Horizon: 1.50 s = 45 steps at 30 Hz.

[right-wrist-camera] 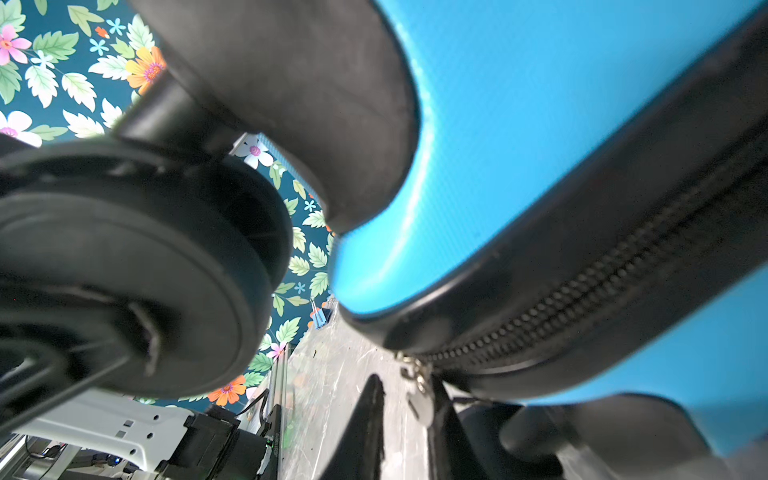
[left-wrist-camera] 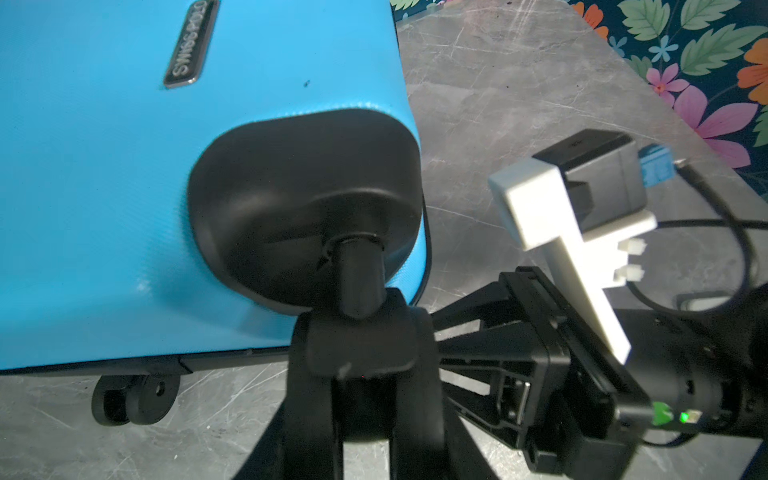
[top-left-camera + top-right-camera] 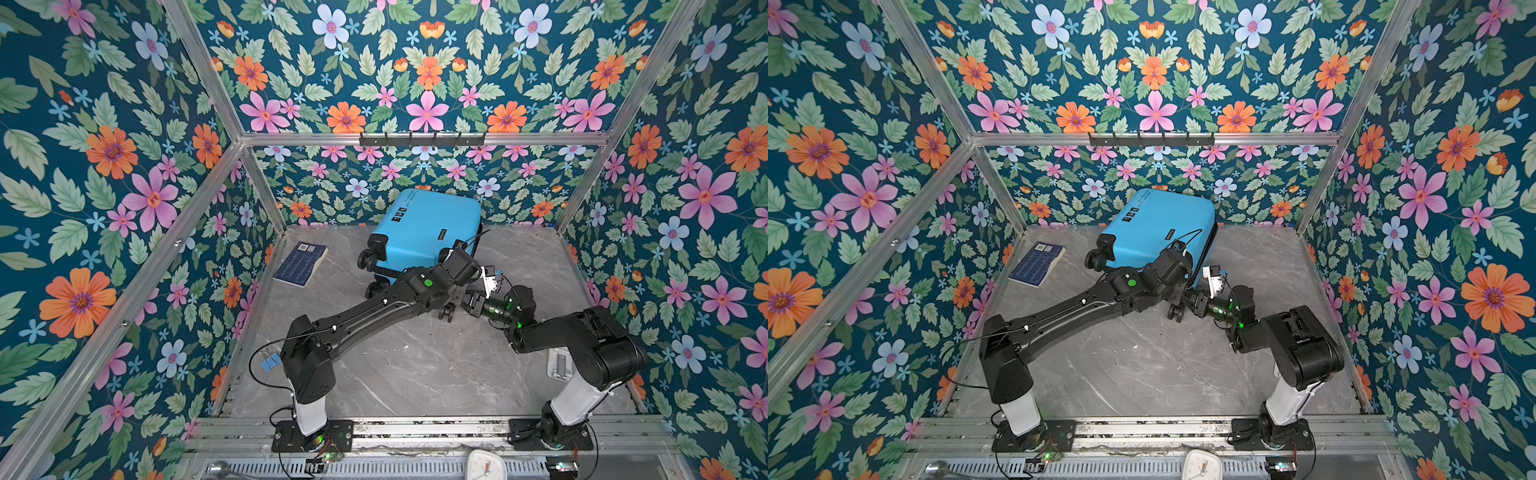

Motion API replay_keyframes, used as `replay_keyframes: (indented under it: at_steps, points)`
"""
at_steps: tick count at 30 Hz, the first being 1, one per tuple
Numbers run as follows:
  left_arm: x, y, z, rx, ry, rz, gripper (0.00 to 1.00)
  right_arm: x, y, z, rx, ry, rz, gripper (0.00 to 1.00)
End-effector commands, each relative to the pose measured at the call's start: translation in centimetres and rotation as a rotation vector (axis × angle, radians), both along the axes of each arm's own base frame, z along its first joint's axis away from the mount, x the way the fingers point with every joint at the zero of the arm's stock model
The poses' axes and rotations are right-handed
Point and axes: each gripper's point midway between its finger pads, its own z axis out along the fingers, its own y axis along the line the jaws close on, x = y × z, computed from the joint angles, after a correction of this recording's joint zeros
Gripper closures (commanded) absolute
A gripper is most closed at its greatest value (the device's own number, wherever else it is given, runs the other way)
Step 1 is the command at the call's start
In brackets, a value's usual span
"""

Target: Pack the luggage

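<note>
one round wheel (image 2: 357, 349) clamped in left gripper (image 2: 363, 322); right gripper (image 1: 405, 380) narrow around zipper pull (image 1: 417, 399).

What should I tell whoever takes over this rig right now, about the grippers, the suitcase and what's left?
Left gripper: shut on a wheel of the suitcase.
Right gripper: jaws narrow around the zipper pull; a firm grip is not clear.
The suitcase lies flat at the back of the table, its zip closed where visible. A book lies to its left, outside it.
Done: nothing visibly packed.
Left: probably unzip, open, load the book, close.
</note>
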Motion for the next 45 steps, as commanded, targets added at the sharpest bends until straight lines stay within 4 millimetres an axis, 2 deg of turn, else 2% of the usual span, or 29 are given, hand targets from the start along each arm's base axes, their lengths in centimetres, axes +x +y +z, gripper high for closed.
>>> replay_keyframes:
  at_steps: [1, 10, 16, 17, 20, 23, 28, 32, 45]
  points:
    - [0.6, -1.4, 3.9, -0.131, -0.086, -0.005, 1.0, 1.3, -0.6, 1.1, 0.009, -0.062, -0.066, 0.78]
    - [0.5, -1.2, 3.7, -0.132, -0.083, -0.002, 1.0, 2.6, -1.0, 1.5, 0.025, -0.044, -0.123, 0.87]
    - [0.5, -1.4, 3.4, -0.133, -0.078, -0.003, 1.0, 2.4, -1.2, 1.4, 0.008, -0.02, -0.151, 0.97]
    - [0.5, -1.4, 3.4, -0.134, -0.077, -0.003, 1.0, 2.3, -1.2, 2.2, 0.007, -0.027, -0.157, 0.99]
    - [0.5, -1.4, 3.3, -0.131, -0.077, -0.003, 1.0, 2.1, -1.2, 2.1, -0.05, 0.001, -0.188, 1.0]
    - [0.4, -1.3, 3.3, -0.135, -0.076, -0.003, 1.0, 1.6, -1.5, 1.1, -0.197, 0.031, -0.262, 1.0]
    - [0.3, -1.3, 3.2, -0.142, -0.074, -0.008, 1.0, 1.6, -3.7, -0.3, -0.356, 0.11, -0.407, 1.0]
    - [0.1, -1.1, 3.3, -0.154, -0.074, -0.009, 1.0, 1.8, -4.8, -0.9, -0.403, 0.134, -0.462, 1.0]
    - [-1.5, -0.9, 3.0, -0.186, -0.044, -0.043, 1.0, 2.9, -8.0, 0.7, -0.43, 0.096, -0.658, 1.0]
